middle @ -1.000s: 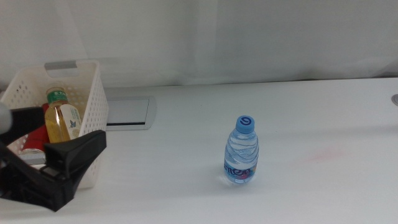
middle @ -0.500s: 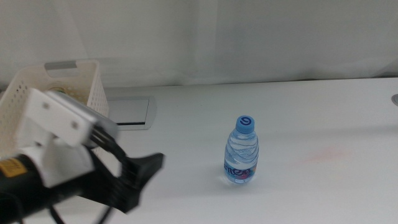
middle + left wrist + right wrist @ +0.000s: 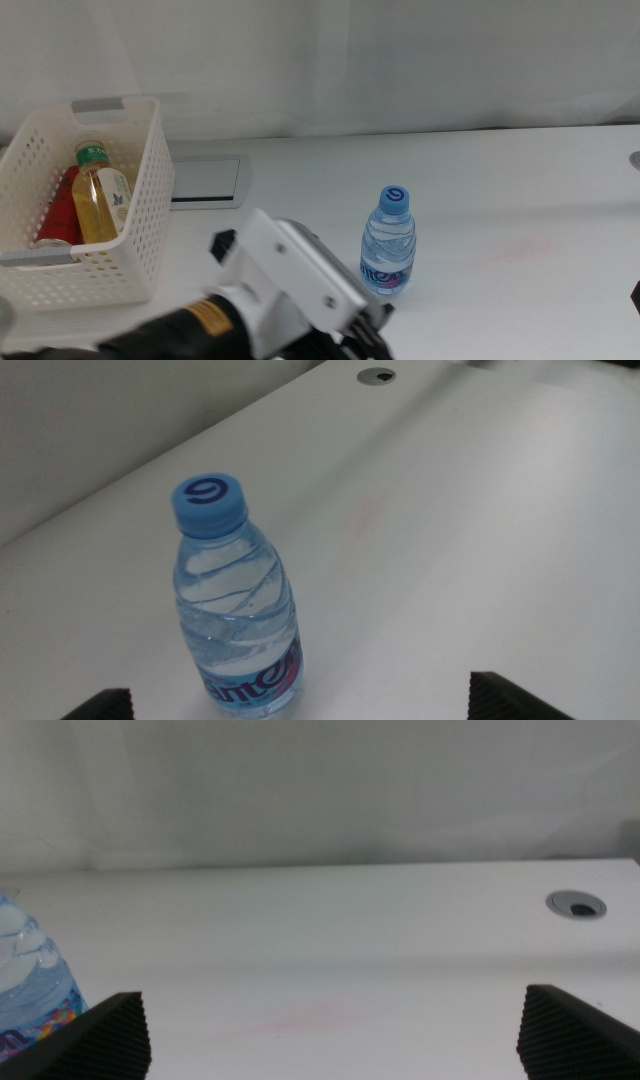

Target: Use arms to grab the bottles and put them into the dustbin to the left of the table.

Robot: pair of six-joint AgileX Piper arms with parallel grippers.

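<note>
- While the water bottle (image 3: 388,242) stands upright on the white table (image 3: 500,180), the left gripper (image 3: 300,705) hangs just before it, jaws spread wide and holding nothing.
- The bottle with the yellow drink (image 3: 98,190) and the red can (image 3: 58,212) lie in the white basket (image 3: 150,215) at the table's left side.
- The right gripper (image 3: 330,1030) waits above the table at the right, jaws wide apart and empty, well apart from the water bottle.

A pale, softly folded white curtain (image 3: 400,60) is hanging across the whole back of the scene. Even, diffuse light is falling on the white bench (image 3: 500,190), leaving only faint shadows. A small round grey hole (image 3: 576,904) is showing near the bench's edge.
</note>
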